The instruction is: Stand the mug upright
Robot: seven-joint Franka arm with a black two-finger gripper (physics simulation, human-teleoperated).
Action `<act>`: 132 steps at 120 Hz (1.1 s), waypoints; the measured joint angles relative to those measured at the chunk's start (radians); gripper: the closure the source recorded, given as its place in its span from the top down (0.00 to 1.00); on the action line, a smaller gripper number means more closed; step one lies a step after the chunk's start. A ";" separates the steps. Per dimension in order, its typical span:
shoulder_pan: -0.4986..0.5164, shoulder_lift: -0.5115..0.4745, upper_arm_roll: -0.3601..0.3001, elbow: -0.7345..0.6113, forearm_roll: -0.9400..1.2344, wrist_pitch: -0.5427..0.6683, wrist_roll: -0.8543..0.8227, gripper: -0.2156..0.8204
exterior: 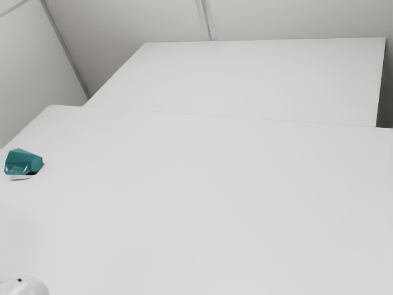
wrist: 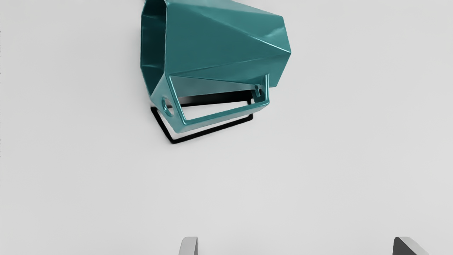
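Mug [exterior: 23,162] on its side on counter [exterior: 215,203], exterior view's left; wrist view crops it (inside too dark). End effector [wrist: 296,244] wide open, gripping nothing, fingers [wrist: 189,246] mostly cut off.

Rounded white arm [exterior: 29,287], small dark spot [exterior: 19,280], grey fingers [wrist: 189,246]

One glossy teal faceted mug [wrist: 226,42] is showing, and it is bearing one angular teal handle [wrist: 226,117] and one many-sided open mouth [wrist: 154,46]. Two grey blunt-ended fingertips [wrist: 189,246] are showing in the wrist view. In the exterior view, two smooth white flat surfaces [exterior: 215,203] are stretching out, two plain pale walls [exterior: 135,21] are rising, three narrow grey straight strips [exterior: 207,18] are running along them, and one smooth white rounded part [exterior: 31,287] is bearing one small dark spot [exterior: 19,280]
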 joint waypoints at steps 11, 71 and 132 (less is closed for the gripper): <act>-0.006 0.070 -0.004 0.065 -0.049 -0.002 0.047 0.79; 0.068 0.292 -0.087 0.285 -0.195 -0.020 0.173 0.79; 0.067 0.351 -0.122 0.328 -0.268 -0.080 0.185 0.79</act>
